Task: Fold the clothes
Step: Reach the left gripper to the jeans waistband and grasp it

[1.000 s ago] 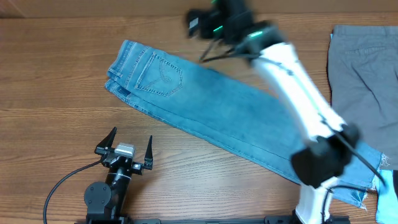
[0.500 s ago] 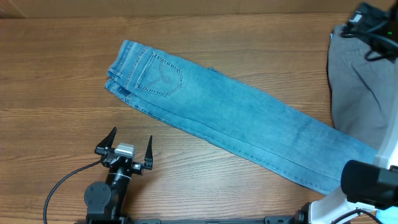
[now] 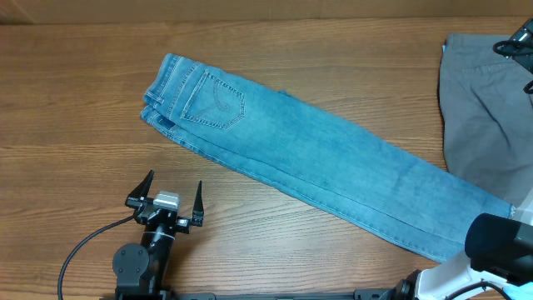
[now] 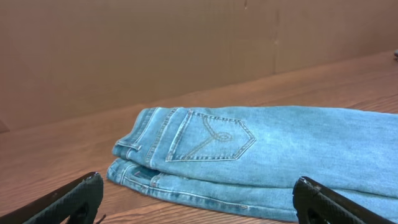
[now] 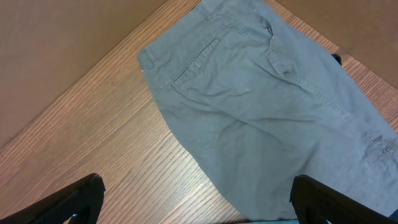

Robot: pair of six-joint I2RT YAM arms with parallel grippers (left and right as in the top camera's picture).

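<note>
The light-blue jeans (image 3: 316,162) lie folded lengthwise on the wooden table, waistband and curve-stitched back pocket at the upper left, legs running to the lower right. In the left wrist view the jeans (image 4: 261,155) lie just ahead. My left gripper (image 3: 166,198) is open and empty, near the front edge below the waistband; its fingers show in its own view (image 4: 199,199). The grey trousers (image 3: 487,108) lie at the far right. My right gripper (image 5: 196,199) is open and empty above the grey trousers (image 5: 267,112); only part of that arm (image 3: 520,37) shows overhead.
The right arm's base (image 3: 491,250) stands at the lower right, over the jeans' leg ends. A brown wall (image 4: 155,50) backs the table. Bare wood (image 3: 75,100) lies left of the jeans.
The right arm has swung from above the jeans' middle to the far right, over the grey trousers. The left arm and the jeans have not moved.
</note>
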